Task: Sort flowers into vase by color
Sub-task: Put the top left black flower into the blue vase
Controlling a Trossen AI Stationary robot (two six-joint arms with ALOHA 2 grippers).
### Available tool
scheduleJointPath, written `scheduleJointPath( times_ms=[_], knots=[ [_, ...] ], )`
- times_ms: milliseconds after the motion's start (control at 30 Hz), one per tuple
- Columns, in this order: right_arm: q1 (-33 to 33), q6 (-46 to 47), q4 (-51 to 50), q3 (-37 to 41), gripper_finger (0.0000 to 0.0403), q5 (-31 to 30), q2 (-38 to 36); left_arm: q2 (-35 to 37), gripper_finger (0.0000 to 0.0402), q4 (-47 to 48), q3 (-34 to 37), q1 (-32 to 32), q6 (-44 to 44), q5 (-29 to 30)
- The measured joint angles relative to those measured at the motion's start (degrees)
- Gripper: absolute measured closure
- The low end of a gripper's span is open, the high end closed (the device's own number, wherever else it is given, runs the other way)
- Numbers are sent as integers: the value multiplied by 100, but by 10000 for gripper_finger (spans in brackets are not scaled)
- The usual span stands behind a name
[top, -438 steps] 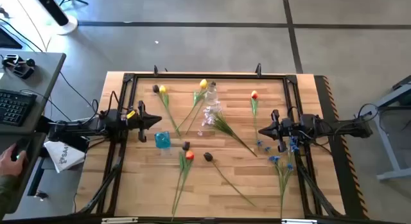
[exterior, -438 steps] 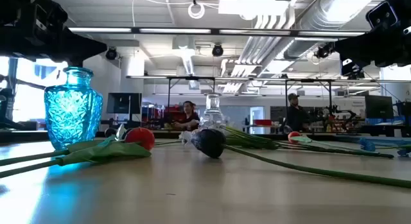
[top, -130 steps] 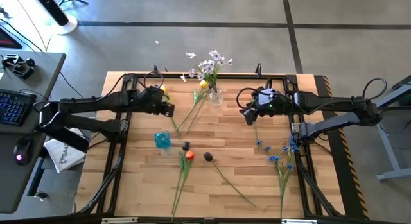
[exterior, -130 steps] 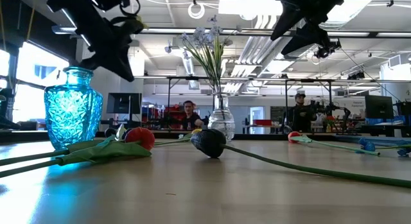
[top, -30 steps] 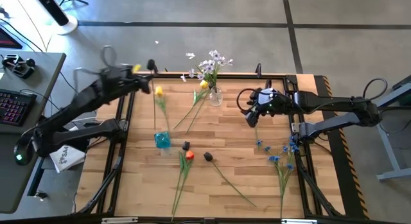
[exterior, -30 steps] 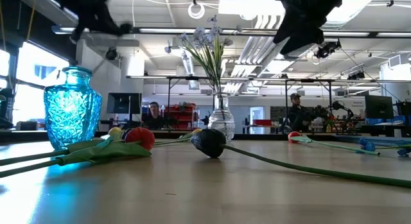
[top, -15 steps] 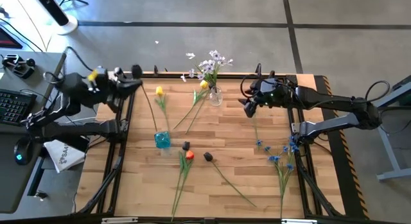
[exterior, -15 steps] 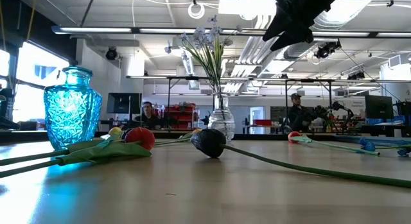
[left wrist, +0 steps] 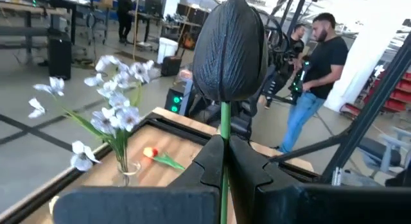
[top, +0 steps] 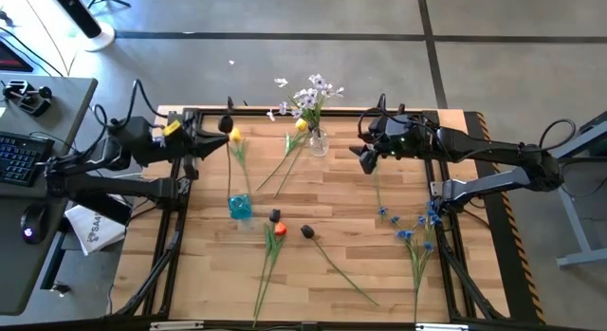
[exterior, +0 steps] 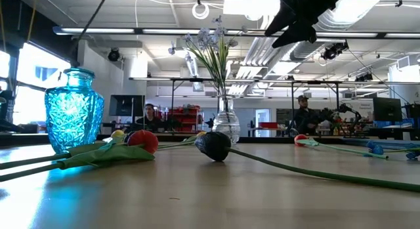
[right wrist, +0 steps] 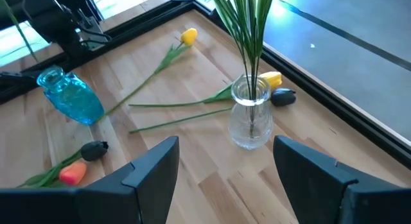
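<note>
My left gripper (top: 216,132) hangs over the table's far left corner, shut on a dark purple tulip (left wrist: 230,51). A yellow tulip (top: 234,135) lies on the table just beside it. The clear vase (top: 318,141) at the far middle holds white-lilac sprigs (top: 308,92). The blue vase (top: 239,206) stands left of centre. My right gripper (right wrist: 225,179) hovers open over the far right, right of the clear vase (right wrist: 250,118). An orange-red tulip (top: 277,229) and another dark tulip (top: 307,232) lie mid-table. Blue blossoms (top: 417,231) lie at the right. My left gripper pinches the dark tulip's green stem (left wrist: 224,124) between its two fingers, just below the head. The fingers point roughly level toward the table's right. The head stands out past the fingertips, clear of the table. The rest of the stem hangs below the gripper.
A black frame rail (top: 285,111) runs around the tabletop. Another yellow tulip (right wrist: 188,36) (right wrist: 271,79) and a dark head (right wrist: 282,97) lie near the clear vase. People stand in the room beyond the table (exterior: 302,114). A desk with a keyboard (top: 24,156) stands to the left.
My left arm has risen and swung about at the far left corner, keeping the dark tulip in its shut fingers. My right gripper has shifted a little up and toward the far edge, and has opened.
</note>
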State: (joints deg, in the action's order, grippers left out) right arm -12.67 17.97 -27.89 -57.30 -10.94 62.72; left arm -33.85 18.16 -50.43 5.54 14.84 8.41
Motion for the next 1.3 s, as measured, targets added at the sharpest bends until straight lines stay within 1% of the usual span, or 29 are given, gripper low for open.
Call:
scheduleJointPath(
  times_ms=[133,267,400,633,800,1000,1133,1300],
  knots=[
    [0,9,34,0,153,0,-1,1,401,-448,261,-117,-2,110],
    [0,14,40,0,153,0,-2,0,401,-584,464,-180,16,117],
    [0,16,102,0,153,0,-2,0,401,-573,664,-192,144,131],
    [0,14,261,0,153,37,-2,-26,393,-195,668,-192,152,127],
    [2,16,200,0,153,65,-2,-28,364,464,668,-190,192,130],
    [2,48,31,0,153,251,-11,-26,311,1176,657,-190,306,49],
    [0,552,-400,0,153,395,-13,14,283,1407,463,-190,274,17],
    [-77,1320,-1263,0,153,988,-13,0,272,1417,-74,-190,-193,15]
  ],
)
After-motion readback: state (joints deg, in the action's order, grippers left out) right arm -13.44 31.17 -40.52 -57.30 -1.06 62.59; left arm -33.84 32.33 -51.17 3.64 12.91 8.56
